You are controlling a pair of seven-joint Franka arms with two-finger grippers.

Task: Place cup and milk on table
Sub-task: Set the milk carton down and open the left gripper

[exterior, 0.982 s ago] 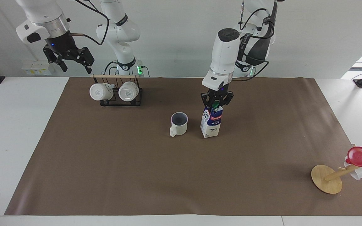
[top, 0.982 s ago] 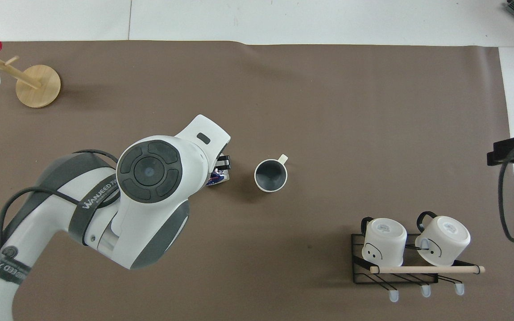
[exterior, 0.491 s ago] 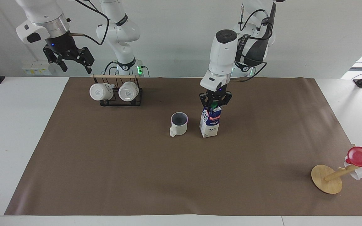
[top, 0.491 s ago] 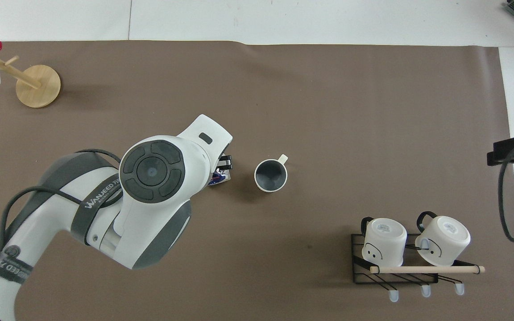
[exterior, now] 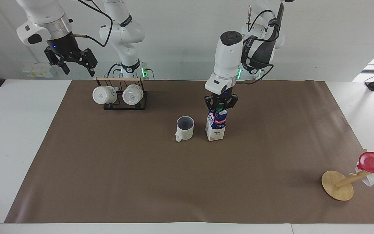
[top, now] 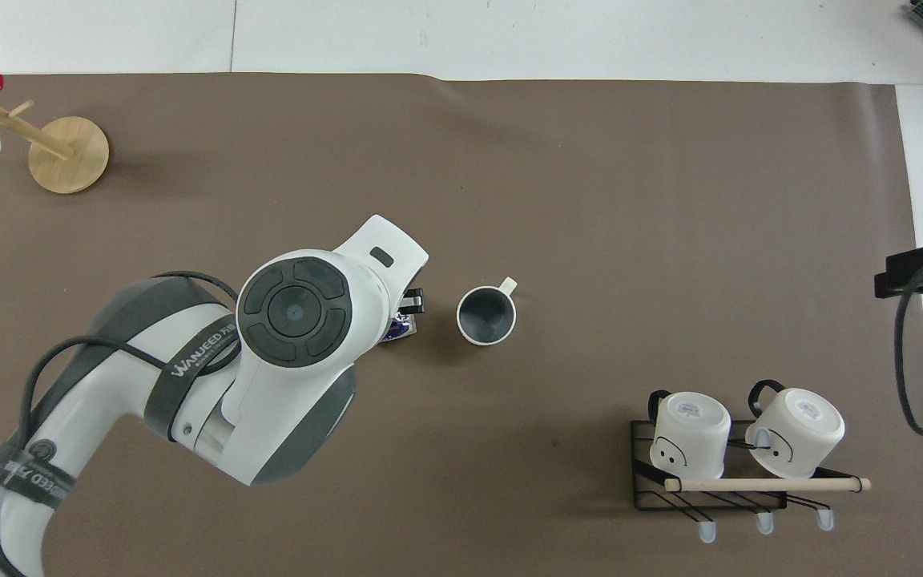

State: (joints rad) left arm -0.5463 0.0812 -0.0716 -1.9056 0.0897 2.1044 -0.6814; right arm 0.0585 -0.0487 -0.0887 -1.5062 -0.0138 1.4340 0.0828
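Milk carton and mug stand side by side on the brown sheet.

The milk carton stands upright in the middle of the table, just beside the off-white mug, toward the left arm's end. The mug sits upright with its handle pointing away from the robots. The left gripper is clenched on the carton's top at the green cap. The right gripper waits up high with its fingers apart, holding nothing, over the table edge near the black mug rack with two white mugs.
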